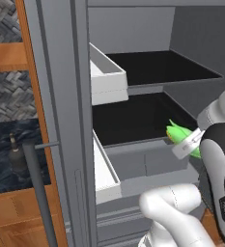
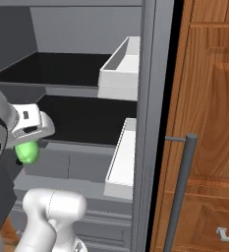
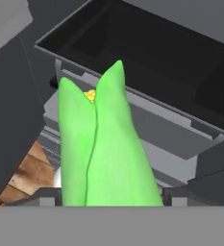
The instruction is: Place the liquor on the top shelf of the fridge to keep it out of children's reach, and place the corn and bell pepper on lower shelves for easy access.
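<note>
Tool (image 3: 108, 204) gripping pointed green corn (image 3: 104, 149)

A home kitchen, rendered rather than real. An open grey fridge (image 1: 65, 96) stands with black shelf boards (image 1: 162, 67) and white door bins (image 1: 106, 75), its long dark bar handle (image 1: 36, 188) in front. Warm wooden cabinets (image 2: 209, 123) with metal pulls flank it, a grey herringbone tiled wall (image 1: 5, 91) sits behind a dark marbled counter (image 1: 0, 154), and wood flooring (image 3: 29, 173) shows below.
</note>
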